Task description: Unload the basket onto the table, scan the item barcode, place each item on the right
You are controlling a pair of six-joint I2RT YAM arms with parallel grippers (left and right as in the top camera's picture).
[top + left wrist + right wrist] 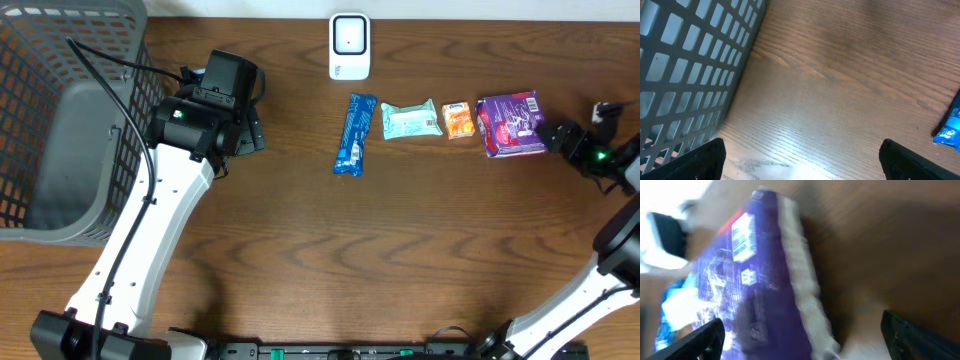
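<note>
Mock shop checkout, grey mesh basket (40, 60), white scanner (349, 45), row of packaged goods (410, 121), wooden table (400, 250).

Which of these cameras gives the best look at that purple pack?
The overhead view: the purple pack shows whole and sharp, at the right end of the row of items. The right wrist view has it close up but blurred and cut off by the frame. The left wrist view does not show it at all.
</note>
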